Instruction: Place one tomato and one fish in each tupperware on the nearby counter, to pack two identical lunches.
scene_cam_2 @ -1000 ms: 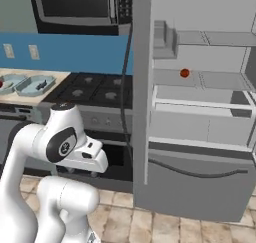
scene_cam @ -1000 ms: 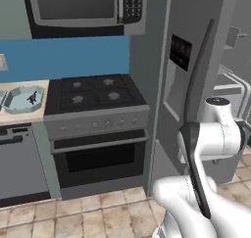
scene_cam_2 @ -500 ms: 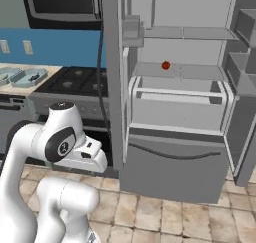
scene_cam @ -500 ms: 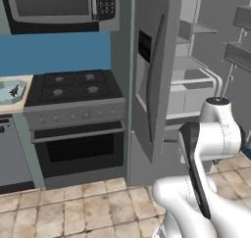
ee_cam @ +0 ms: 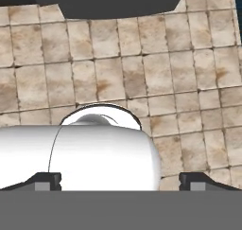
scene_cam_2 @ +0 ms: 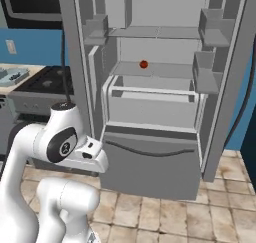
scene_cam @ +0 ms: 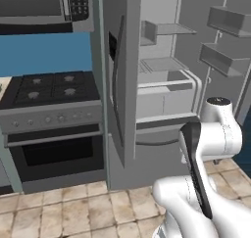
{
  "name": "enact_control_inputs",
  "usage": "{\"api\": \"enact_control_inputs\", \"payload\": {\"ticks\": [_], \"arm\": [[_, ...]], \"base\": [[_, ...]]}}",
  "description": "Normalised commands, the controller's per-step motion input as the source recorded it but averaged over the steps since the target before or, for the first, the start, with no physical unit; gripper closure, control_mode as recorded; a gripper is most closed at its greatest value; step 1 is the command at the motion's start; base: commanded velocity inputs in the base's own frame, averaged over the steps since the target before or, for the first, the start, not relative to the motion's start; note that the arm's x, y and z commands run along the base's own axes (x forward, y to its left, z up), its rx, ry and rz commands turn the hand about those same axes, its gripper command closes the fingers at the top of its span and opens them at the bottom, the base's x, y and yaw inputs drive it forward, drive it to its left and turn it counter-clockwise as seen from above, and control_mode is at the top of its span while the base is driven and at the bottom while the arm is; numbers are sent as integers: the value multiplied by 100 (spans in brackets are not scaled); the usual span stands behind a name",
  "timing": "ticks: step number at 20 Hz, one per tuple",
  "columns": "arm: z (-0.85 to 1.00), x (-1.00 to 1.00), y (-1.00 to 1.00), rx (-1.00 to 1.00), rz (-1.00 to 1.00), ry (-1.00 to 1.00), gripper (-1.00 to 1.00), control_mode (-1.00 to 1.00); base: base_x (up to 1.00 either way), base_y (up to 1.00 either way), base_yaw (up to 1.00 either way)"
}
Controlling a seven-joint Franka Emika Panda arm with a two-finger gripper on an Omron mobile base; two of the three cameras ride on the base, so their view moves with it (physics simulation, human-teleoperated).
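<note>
I am parked in front of the tall grey refrigerator (scene_cam_2: 150, 87), whose doors stand open, and my two-finger gripper (ee_cam: 120, 181) is tucked low, pointing down at the beige tiled floor (ee_cam: 142, 58) with its dark tips spread wide and nothing between them. On a middle shelf inside the refrigerator sits one small round red tomato (scene_cam_2: 143, 64), alone and well apart from my hand, which I would have to raise and extend a long way to reach it. Off to the left, beyond the black gas stove (scene_cam_2: 42, 79), the light beige stone-patterned counter (scene_cam_2: 25, 69) carries a shallow pale teal-grey tupperware (scene_cam_2: 12, 75); it is now too small and too near the edge for me to see clearly what lies in it. Earlier I could make out a small dark fish in it. As I judge it, the packing is unfinished: at least this tomato has yet to be fetched and carried over to the counter.
</note>
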Motion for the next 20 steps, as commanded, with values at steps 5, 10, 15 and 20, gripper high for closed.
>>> {"api": "enact_control_inputs", "payload": {"ticks": [5,10,15,20], "arm": [[0,0,0,0,0,0,-100,100],[0,0,0,0,0,0,-100,100],[0,0,0,0,0,0,-100,100],[0,0,0,0,0,0,-100,100]], "base": [[34,-28,0],[50,-32,0],[34,-62,0],[36,-33,0]]}}
